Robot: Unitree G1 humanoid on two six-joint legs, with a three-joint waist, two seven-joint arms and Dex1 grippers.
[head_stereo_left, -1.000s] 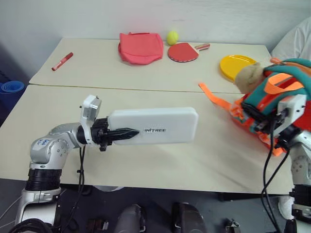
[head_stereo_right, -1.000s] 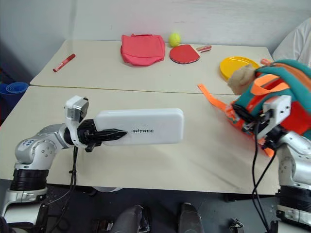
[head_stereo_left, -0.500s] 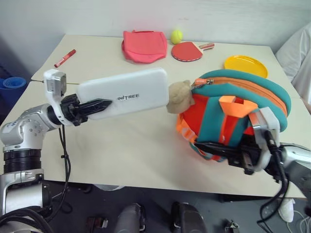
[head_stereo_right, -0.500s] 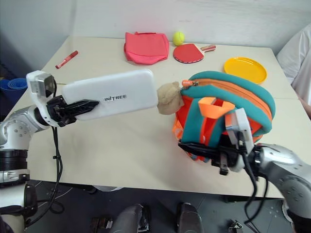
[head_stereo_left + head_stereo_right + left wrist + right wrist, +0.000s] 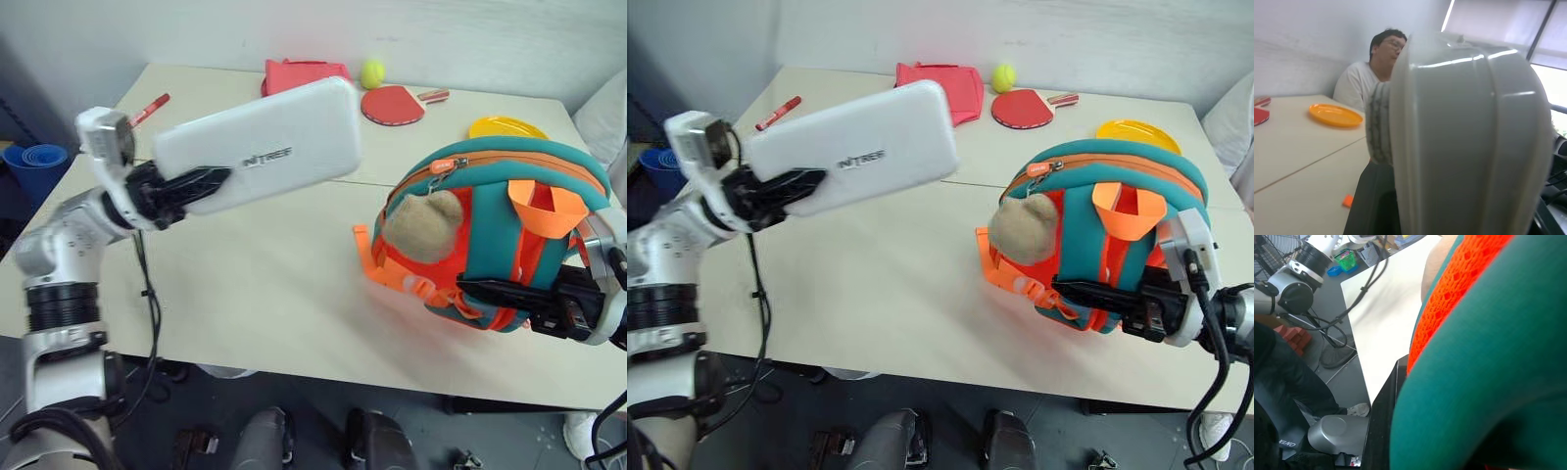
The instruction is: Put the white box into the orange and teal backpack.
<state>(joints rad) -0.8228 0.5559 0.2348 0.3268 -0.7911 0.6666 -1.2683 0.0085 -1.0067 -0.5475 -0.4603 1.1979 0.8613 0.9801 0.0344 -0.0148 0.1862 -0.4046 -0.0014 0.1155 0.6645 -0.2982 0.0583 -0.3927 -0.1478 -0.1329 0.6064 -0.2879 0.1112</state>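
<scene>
1. Left gripper (image 5: 191,184) clamped on one short end of the white box (image 5: 260,157); the box juts out beyond it, tilted upward, in the air above the counter (image 5: 245,304).
2. Right gripper (image 5: 490,291) closed on the lower front of the orange and teal backpack (image 5: 490,235), holding it upright; the plush bear (image 5: 421,223) hangs just above its fingers.
3. Box and backpack well apart. The zipper along the backpack's top looks closed or barely parted.
4. Risks: with a one-end grip the long box may pivot or slip; it could jam against the shut zipper; pushing could tear the backpack from the right gripper.
</scene>
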